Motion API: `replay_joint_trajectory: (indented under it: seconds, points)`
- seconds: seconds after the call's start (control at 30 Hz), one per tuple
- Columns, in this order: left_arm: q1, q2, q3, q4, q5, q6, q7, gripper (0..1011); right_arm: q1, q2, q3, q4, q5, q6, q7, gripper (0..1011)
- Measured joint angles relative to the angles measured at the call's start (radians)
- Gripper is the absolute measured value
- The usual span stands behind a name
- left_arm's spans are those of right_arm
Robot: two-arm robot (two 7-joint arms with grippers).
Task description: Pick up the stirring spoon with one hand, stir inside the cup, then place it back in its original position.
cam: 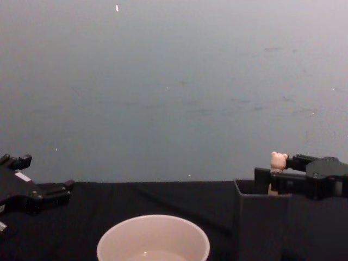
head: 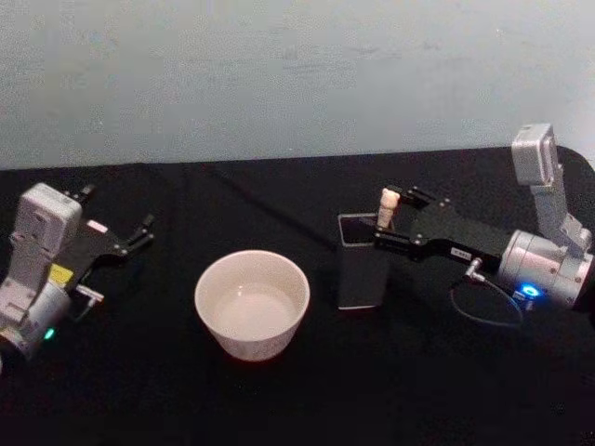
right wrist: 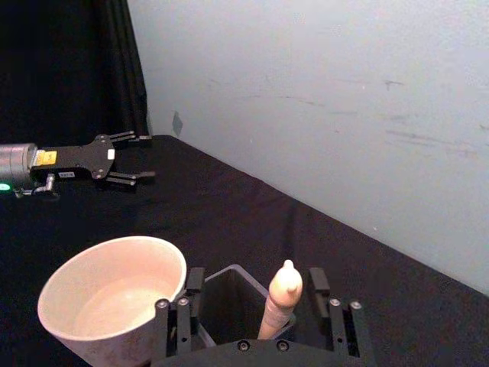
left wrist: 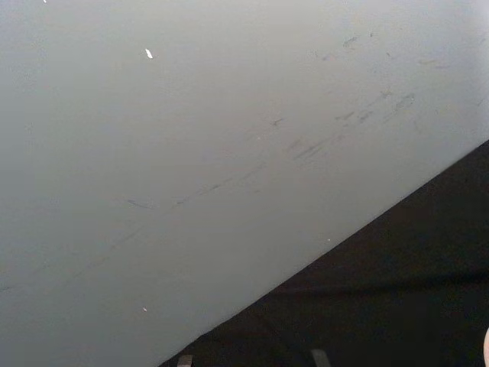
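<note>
The stirring spoon [head: 388, 206], a pale stick with a bear-head knob [cam: 279, 160], stands upright in the dark grey holder box [head: 363, 265]. My right gripper [head: 392, 216] is open and straddles the spoon's upper part just above the box. In the right wrist view the spoon [right wrist: 281, 298] rises between the two fingers [right wrist: 318, 281] without touching either. The cream-white cup [head: 251, 302] stands left of the box, with pale liquid in its bottom. My left gripper [head: 144, 232] rests open at the table's left, away from everything.
A black cloth covers the table [head: 297, 400], which ends at a pale wall [head: 297, 74] behind. A thin cable [head: 483, 311] loops beside the right wrist. Bare cloth lies between the cup and the left arm.
</note>
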Motion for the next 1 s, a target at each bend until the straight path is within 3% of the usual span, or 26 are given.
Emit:
replay_joint_trajectory:
  seconds: [0.67,1.0]
  points:
    - [0.000,0.000,0.000,0.000,0.000,0.000,0.000,1001,-0.001,0.001,0.001,-0.002,0.001,0.000,-0.001,243]
    - [0.000,0.000,0.000,0.000,0.000,0.000,0.000,1001,-0.005,0.003,0.001,-0.009,0.002,-0.003,0.002,212]
